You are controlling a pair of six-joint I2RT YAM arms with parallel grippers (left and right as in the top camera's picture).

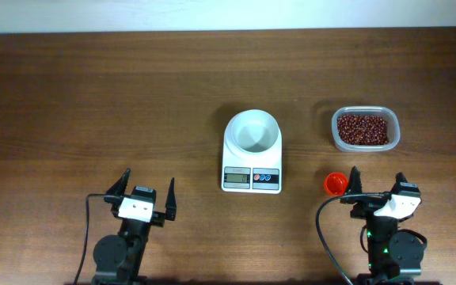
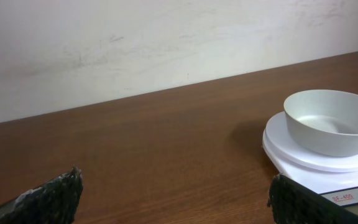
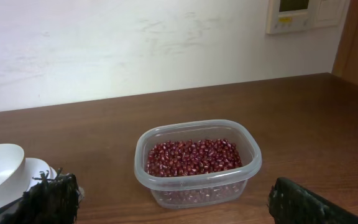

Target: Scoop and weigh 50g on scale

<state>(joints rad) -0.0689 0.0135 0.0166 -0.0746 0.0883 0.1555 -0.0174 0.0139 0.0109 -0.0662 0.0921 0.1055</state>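
Observation:
The white scale (image 1: 252,176) stands at the table's middle with an empty round white bowl (image 1: 252,131) on top and its display facing me. A clear tub of red beans (image 1: 364,128) sits to its right. A small red round scoop (image 1: 336,184) lies on the table between them, just left of my right gripper (image 1: 378,174). That gripper is open and empty, and in the right wrist view (image 3: 173,183) the tub (image 3: 197,162) lies straight ahead. My left gripper (image 1: 149,178) is open and empty too, left of the scale (image 2: 303,168).
Dark wooden table (image 1: 93,95) with a pale wall behind it. A wall panel (image 3: 294,14) hangs at the upper right in the right wrist view. Both arm bases stand at the table's front edge.

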